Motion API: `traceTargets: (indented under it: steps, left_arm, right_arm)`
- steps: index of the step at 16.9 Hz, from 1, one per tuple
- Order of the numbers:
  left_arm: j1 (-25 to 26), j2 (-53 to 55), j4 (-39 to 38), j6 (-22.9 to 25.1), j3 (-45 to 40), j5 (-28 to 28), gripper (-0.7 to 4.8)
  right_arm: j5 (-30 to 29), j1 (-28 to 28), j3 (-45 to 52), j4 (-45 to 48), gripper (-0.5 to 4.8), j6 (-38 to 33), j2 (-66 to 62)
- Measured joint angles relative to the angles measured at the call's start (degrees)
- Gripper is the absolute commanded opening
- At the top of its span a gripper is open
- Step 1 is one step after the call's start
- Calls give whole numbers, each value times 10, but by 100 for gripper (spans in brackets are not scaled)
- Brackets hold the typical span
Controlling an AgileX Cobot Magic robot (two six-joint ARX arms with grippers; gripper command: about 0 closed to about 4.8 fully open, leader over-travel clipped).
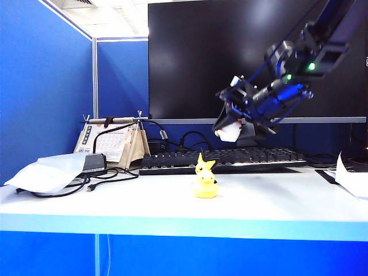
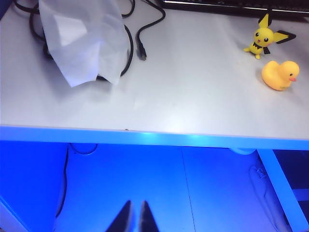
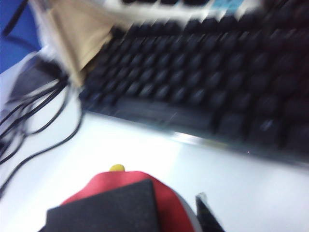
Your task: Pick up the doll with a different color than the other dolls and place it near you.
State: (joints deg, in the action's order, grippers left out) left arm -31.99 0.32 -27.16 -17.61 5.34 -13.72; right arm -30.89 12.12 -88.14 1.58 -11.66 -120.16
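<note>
Exterior view: right gripper (image 1: 232,127) jaws clasp rounded white doll (image 1: 230,133) aloft.

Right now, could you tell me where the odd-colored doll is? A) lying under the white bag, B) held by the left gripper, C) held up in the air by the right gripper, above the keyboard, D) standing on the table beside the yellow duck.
C: the exterior view shows the white doll clamped in the right gripper well above the keyboard, while only the rubber duck and pointed-ear figure stand on the table.
</note>
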Motion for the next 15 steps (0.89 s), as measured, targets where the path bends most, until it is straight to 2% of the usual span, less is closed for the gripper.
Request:
traceTargets:
  steps: [5, 8, 15]
  left_arm:
    - [0, 0, 0, 0, 0, 0, 30]
    - [0, 0, 0, 0, 0, 0, 30]
    - [0, 0, 0, 0, 0, 0, 30]
  right_arm:
    - [-77, 1, 1, -12, 205, 6, 52]
    - [-108, 1, 15, -37, 174, 38, 107]
    - [-148, 1, 191, -31, 175, 45, 240]
